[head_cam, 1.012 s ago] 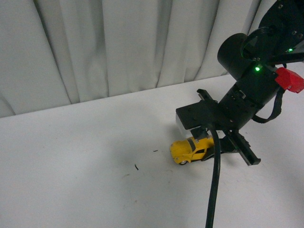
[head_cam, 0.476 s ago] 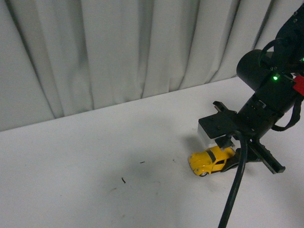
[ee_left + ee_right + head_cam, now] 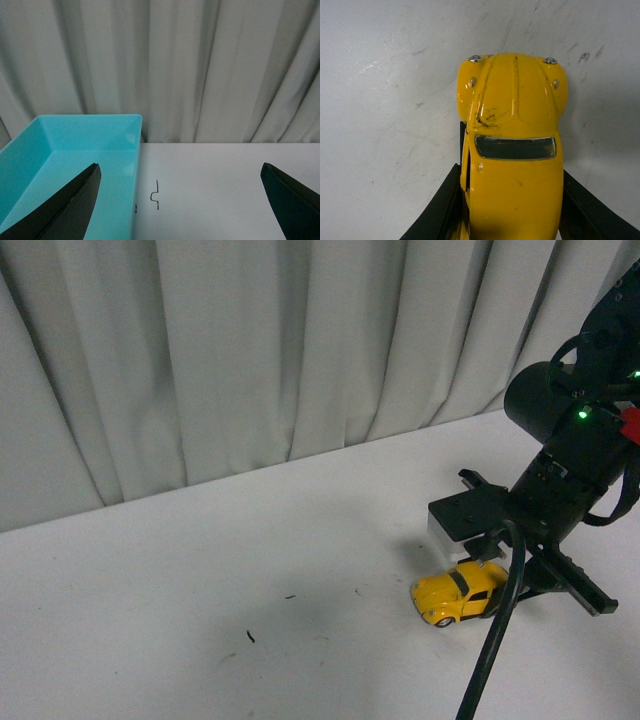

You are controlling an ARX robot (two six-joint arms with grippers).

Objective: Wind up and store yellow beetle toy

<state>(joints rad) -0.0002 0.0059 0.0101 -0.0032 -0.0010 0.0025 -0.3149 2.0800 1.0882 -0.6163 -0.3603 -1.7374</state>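
Starting with the left gripper (image 3: pixel 180 167), its two dark fingers (image 3: pixel 65 210) are spread wide above the white table (image 3: pixel 225 190). Ahead of one finger sits a turquoise bin (image 3: pixel 75 150), and a small bent dark mark (image 3: pixel 155 195) lies on the table ahead of the gap between the fingers, just beside the bin's wall. A pale pleated curtain (image 3: pixel 200 70) hangs behind both. In the front view, a few dark specks (image 3: pixel 249 636) dot the table well apart from the right gripper (image 3: pixel 497 585), off toward the robot's left. That gripper is closed narrowly on the yellow beetle toy (image 3: pixel 460 595), which sits low at the table surface; whether its wheels touch cannot be told. Its nose points away from the wrist. The right wrist view shows black fingers (image 3: pixel 440 215) pressing both flanks of the toy's rear half, while the scuffed hood, headlights and dark windshield stick out beyond the fingertips. A black cable (image 3: pixel 495 650) hangs down in front of the gripper, and a green light (image 3: pixel 581 414) glows on the arm above it.
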